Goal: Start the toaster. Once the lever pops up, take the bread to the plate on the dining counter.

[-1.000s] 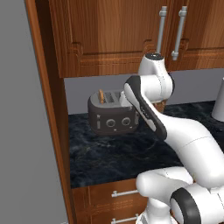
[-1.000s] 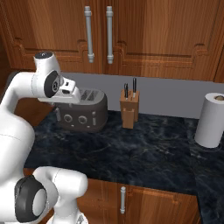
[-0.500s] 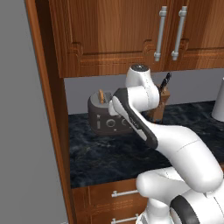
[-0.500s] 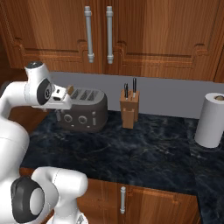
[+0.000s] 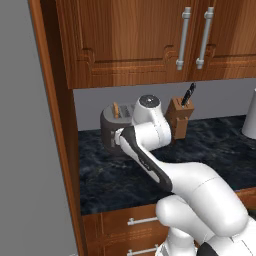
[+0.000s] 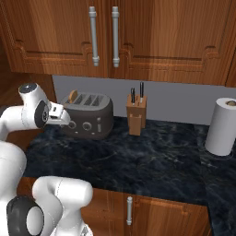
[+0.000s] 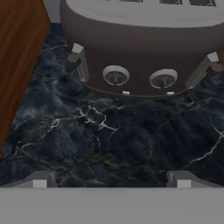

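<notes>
counter (image 6: 138,161): black marbled, under wooden cabinets (image 6: 138,37) | toaster (image 6: 90,115) by grey backsplash, left of knife block (image 6: 137,115) | bread (image 6: 72,96) upright in left slot | paper towel roll (image 6: 223,126) far right | gripper (image 7: 111,181) spread wide, holding nothing, before toaster knobs

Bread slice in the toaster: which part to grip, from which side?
Take the thin tan-brown bread slice by its exposed top edge, coming straight down. It stands upright in the end slot of the dark grey boxy toaster, so only that edge is free; pinch across its flat faces.
</notes>
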Robot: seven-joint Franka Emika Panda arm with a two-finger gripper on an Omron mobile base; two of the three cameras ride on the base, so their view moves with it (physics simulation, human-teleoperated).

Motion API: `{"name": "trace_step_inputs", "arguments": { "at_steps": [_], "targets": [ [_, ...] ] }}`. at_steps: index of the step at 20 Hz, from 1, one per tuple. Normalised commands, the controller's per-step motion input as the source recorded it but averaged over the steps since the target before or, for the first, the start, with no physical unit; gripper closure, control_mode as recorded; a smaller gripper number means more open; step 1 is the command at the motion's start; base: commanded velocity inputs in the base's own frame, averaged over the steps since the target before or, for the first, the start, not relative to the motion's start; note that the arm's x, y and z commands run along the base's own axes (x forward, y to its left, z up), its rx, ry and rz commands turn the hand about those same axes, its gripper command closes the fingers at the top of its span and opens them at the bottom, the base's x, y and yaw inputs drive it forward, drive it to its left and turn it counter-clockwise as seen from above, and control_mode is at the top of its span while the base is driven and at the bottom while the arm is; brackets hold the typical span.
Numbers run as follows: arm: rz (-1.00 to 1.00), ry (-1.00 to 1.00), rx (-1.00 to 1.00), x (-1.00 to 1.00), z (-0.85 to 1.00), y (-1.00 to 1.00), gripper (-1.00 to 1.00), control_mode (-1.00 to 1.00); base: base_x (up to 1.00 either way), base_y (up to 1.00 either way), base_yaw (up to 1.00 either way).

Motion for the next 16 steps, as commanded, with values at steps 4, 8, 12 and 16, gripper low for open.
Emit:
{"name": "trace_step_inputs", "arguments": {
  "at_steps": [4, 8, 12, 16],
  "targets": [
    [0.0, -0.1, 0.0, 0.32, -0.32, 0.34, -1.0, -1.0, 0.0, 0.0, 0.0],
    [0.0, -0.09, 0.02, 0.27, -0.09, 0.14, -1.0, -1.0, 0.0, 0.0, 0.0],
    [0.0, -0.05, 0.03, 0.29, 0.0, 0.0, -1.0, -1.0, 0.0, 0.0, 0.0],
    [0.0, -0.01, 0.02, 0.4, 0.0, 0.0, -1.0, -1.0, 0.0, 0.0, 0.0]
  ]
}}
